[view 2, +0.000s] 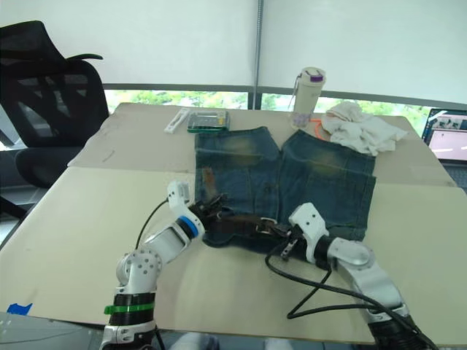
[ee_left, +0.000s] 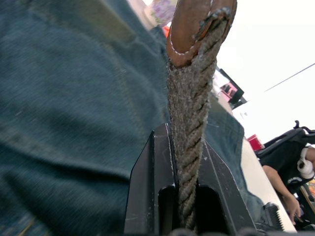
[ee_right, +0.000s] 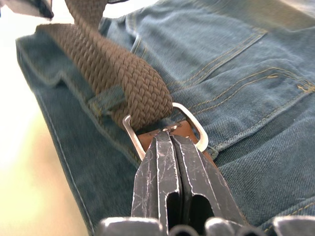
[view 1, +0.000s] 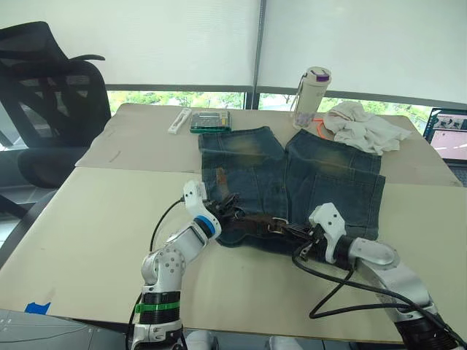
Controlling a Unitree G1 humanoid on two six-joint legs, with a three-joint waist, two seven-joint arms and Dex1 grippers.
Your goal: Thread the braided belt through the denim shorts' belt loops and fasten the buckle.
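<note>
Wrist views: left tool point(ee_left: 189, 196) clamps braided belt point(ee_left: 194, 118); right tool point(ee_right: 171, 147) pinches buckle point(ee_right: 189, 120).

An office — a black mesh swivel chair point(view 1: 51, 95) stands beside the wide pale worktop point(view 1: 87, 219), roller blinds point(view 1: 146, 40) cover a long row of windows, and an open laptop point(view 1: 449, 138) sits at the far right corner. A person wearing headphones point(ee_left: 295, 169) sits nearby.
</note>
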